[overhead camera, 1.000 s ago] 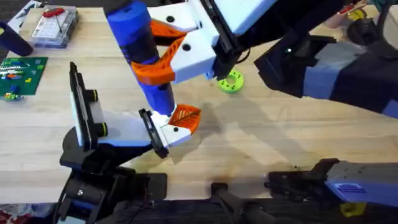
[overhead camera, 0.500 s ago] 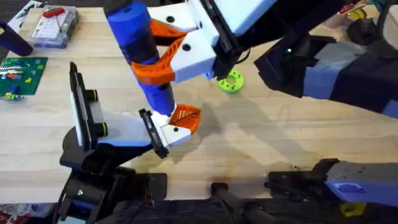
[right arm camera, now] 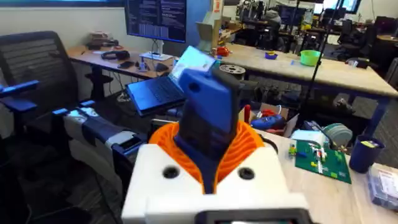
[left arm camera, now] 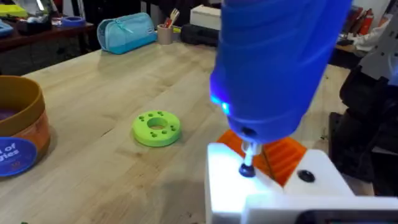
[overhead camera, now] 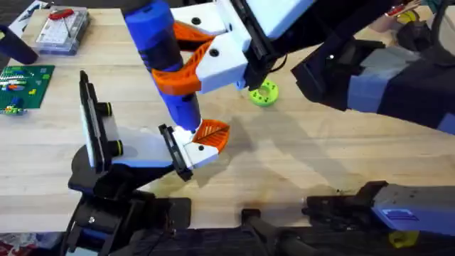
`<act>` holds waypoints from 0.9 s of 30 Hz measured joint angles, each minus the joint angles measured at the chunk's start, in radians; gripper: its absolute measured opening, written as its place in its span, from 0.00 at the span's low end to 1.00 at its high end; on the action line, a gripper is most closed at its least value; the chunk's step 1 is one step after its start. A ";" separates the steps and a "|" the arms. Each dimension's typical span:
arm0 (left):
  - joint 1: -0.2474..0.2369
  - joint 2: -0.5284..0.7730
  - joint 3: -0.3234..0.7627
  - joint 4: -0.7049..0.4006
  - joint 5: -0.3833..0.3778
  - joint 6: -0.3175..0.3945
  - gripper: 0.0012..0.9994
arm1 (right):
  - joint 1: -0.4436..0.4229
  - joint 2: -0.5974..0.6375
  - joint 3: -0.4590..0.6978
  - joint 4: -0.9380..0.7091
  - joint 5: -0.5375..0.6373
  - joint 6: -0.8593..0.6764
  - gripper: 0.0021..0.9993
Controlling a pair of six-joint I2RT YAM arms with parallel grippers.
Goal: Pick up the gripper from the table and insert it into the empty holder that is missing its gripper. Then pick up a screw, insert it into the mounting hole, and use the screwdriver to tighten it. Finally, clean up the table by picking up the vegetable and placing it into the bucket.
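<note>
One screwdriver (overhead camera: pixel 165 60); one holder (overhead camera: pixel 124 146); one green disc (overhead camera: pixel 264 93) — one bucket (left arm camera: pixel 17 134); one toy-brick baseplate (overhead camera: pixel 21 85).

**Table layout**

We list: holder (overhead camera: pixel 135 146) at the table's (overhead camera: pixel 306 163) near left; finger piece (overhead camera: pixel 206 139) on its right end; screwdriver (overhead camera: pixel 167 64) upright above that piece; disc (overhead camera: pixel 264 93) further right; toy-brick baseplate (overhead camera: pixel 21 85) far left.

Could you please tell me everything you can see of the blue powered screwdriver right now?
The thick blue cylindrical screwdriver, plastic-looking, leans over the table. The right gripper's orange ribbed fingers are shut around its body. A blue light glows near its lower end. Its thin metal bit presses a dark screw head on the white finger piece.
</note>
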 joint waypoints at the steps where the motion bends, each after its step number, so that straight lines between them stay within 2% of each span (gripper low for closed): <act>1: 0.000 0.000 0.000 0.000 0.000 0.000 0.02 | 0.000 0.000 0.000 0.000 0.000 0.000 0.04; 27: 0.000 0.000 0.000 0.000 0.000 0.000 0.02 | 0.000 0.000 0.000 -0.013 0.000 -0.001 0.04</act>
